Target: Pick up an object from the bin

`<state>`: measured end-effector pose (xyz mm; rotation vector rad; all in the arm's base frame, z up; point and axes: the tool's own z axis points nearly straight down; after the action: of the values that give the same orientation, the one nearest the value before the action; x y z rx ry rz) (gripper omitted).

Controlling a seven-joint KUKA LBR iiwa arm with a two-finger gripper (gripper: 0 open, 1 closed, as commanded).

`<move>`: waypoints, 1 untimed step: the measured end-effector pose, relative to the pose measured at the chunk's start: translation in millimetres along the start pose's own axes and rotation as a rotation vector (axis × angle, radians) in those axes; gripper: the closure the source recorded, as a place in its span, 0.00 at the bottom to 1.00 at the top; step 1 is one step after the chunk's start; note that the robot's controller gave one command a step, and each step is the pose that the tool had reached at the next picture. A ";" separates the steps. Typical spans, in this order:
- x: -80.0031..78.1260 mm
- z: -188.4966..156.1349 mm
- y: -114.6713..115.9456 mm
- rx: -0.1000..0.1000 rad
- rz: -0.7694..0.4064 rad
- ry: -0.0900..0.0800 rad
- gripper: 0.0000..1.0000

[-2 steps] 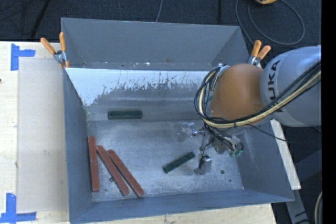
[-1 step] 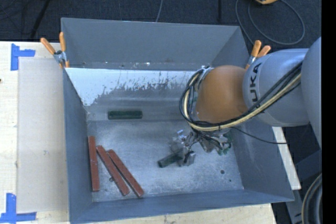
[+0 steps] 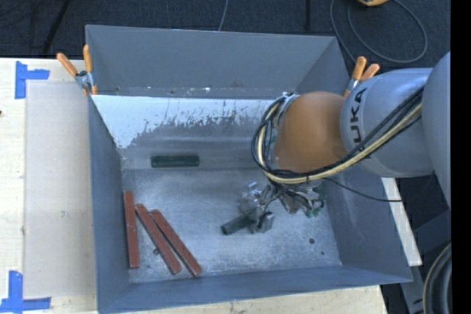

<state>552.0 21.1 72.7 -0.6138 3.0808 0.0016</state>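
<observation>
Fingers (image 3: 259, 216) are sitting at right end of dark green bar (image 3: 237, 226), mid bin (image 3: 221, 70); apart or together, can't tell.

Count coming in. Reddish-brown strips (image 3: 156, 239): three, side by side at lower left of floor. Dark bars: two, with long bar (image 3: 175, 161) at foot of back wall and shorter bar (image 3: 237, 226) right of centre. Five loose things all told. Grey bin (image 3: 213, 70): one.
</observation>
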 end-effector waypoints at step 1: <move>-69.5 -83.3 -16.9 0.000 -0.077 0.000 1.00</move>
<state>622.7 32.1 156.0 -0.7316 3.0547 0.0017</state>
